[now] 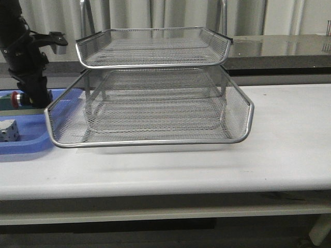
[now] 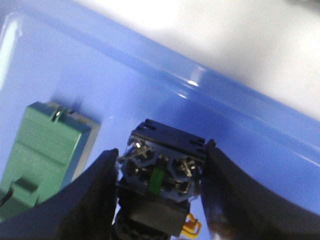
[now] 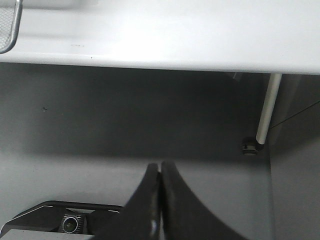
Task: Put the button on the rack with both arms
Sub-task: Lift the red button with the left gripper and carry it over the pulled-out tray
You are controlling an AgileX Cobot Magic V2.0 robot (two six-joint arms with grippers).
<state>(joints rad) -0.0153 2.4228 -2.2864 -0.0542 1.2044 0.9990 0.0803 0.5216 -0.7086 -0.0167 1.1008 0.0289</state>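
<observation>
My left gripper (image 2: 161, 150) is shut on the button (image 2: 160, 172); its black and blue terminal end sits between the two black fingers, over the blue tray. In the front view the button's red cap (image 1: 18, 98) shows at the far left beside the left gripper (image 1: 32, 97). The silver wire-mesh rack (image 1: 155, 142) stands mid-table, to the right of that gripper, with its trays empty. My right gripper (image 3: 160, 167) is shut and empty, above and out past the table's front edge; it is out of the front view. A corner of the rack (image 3: 10, 30) shows in the right wrist view.
The flat blue plastic tray (image 1: 26, 142) lies at the left and holds a white cube-like block (image 1: 9, 130) and a flat green block (image 2: 40, 150). A white table leg (image 3: 267, 107) stands near the right gripper. A dark counter (image 1: 279, 49) runs behind the table.
</observation>
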